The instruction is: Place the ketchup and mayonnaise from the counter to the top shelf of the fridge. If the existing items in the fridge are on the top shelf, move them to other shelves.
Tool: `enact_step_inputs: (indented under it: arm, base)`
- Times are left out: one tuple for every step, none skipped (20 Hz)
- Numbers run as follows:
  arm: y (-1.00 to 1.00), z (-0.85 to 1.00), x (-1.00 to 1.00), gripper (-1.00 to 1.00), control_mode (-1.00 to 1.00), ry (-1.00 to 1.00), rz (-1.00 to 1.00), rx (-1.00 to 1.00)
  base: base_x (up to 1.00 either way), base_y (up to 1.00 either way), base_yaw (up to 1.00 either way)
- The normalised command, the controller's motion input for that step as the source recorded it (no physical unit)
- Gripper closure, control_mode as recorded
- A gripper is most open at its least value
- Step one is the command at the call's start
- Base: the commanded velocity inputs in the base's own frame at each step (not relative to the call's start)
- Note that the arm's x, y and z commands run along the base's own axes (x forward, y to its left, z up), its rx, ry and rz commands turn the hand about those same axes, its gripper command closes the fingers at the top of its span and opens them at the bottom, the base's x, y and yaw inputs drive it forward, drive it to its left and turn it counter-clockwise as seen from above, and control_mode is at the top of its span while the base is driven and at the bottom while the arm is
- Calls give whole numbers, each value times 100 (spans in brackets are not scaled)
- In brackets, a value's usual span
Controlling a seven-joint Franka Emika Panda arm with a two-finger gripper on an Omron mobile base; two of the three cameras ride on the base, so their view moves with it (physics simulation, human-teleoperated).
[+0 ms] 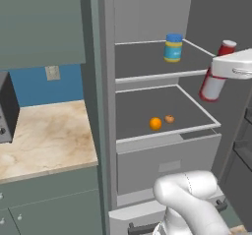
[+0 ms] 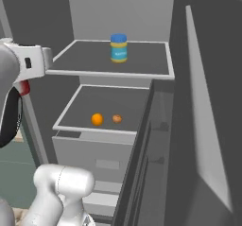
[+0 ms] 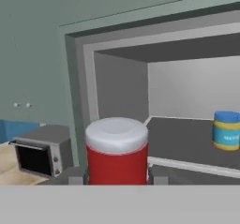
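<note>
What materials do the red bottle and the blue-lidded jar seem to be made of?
The slim red ketchup bottle with white cap looks like smooth matte plastic: flat, even colour, no transparency. The squat blue-lidded mayonnaise jar has an opaque pale-yellow body, probably plastic, though glass cannot be excluded.

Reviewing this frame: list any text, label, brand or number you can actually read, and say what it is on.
No text here can be read.
mayonnaise: the blue label carries pale marks, too blurred to read.
ketchup: no lettering visible on the red body or white cap.
microwave: front shows knobs, no readable markings.
</note>
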Motion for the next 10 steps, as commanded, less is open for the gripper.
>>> enact_step_inputs:
  arm:
    - [-4, 0, 72, 100, -100, -3, -19, 21]
    - [-4, 0, 76, 100, -100, -4, -17, 21]
    - [-1, 0, 78, 100, -100, -7, -16, 21]
    - [0, 0, 84, 100, -100, -8, -15, 20]
    - [0, 0, 85, 100, -100, -10, -13, 18]
    - [0, 0, 88, 100, -100, -13, -11, 17]
    - [0, 0, 88, 100, -100, -15, -9, 16]
    - [0, 0, 89, 100, -100, -16, -8, 13]
    - [6, 0, 92, 100, -100, -16, -7, 10]
    - [13, 0, 92, 100, -100, -16, -4, 3]
  base:
    - [0, 0, 0]
    - [0, 0, 0]
    - [0, 0, 0]
    - [0, 0, 0]
    - [0, 0, 0]
    - [0, 0, 0]
    - [0, 0, 0]
    - [0, 0, 0]
    - [0, 0, 0]
    - [0, 0, 0]
